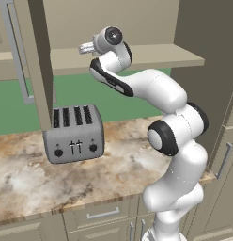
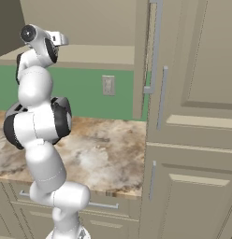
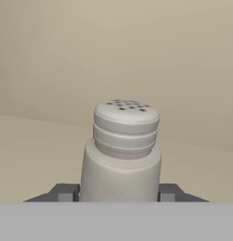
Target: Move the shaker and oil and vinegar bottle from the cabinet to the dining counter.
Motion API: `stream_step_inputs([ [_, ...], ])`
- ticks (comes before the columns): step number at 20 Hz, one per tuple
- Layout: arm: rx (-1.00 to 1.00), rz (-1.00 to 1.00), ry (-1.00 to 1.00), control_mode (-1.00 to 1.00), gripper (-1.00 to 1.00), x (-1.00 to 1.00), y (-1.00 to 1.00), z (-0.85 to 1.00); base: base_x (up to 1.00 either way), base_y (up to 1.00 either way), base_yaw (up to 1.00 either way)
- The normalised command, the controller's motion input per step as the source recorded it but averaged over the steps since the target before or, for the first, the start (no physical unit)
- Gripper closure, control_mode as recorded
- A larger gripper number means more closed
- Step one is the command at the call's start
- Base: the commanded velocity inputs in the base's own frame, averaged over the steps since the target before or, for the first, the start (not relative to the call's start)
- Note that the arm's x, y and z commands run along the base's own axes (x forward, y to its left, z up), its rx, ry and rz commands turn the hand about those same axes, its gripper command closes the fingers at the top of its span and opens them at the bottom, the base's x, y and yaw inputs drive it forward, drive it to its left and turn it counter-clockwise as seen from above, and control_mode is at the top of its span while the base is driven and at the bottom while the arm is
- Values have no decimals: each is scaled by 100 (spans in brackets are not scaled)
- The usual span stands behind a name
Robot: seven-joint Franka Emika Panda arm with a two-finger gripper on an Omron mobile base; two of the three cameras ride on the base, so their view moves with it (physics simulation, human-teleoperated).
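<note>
Shaker (image 3: 122, 155) upright on cabinet (image 3: 38, 146) shelf, seemingly gripped.

Glossy white rounded arm (image 1: 177, 155), black joint rings, small dark fingertips (image 3: 66, 193).

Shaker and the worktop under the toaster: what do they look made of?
Shaker: probably matte metal or ceramic; pale grey, dull, ribbed perforated cap. Worktop: looks like polished stone, with brown-beige marbled veining. Toaster: seemingly brushed grey metal.
</note>
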Motion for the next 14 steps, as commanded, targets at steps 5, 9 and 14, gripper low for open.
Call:
stream_step_inputs([
  [5, 0, 0, 0, -100, 100, 0, 0, 0, 0, 0, 0],
  [9, 0, 0, 0, -100, 100, -6, 0, -3, 0, 0, 0],
  [14, 0, 0, 0, -100, 100, -21, -1, 0, 0, 0, 0],
])
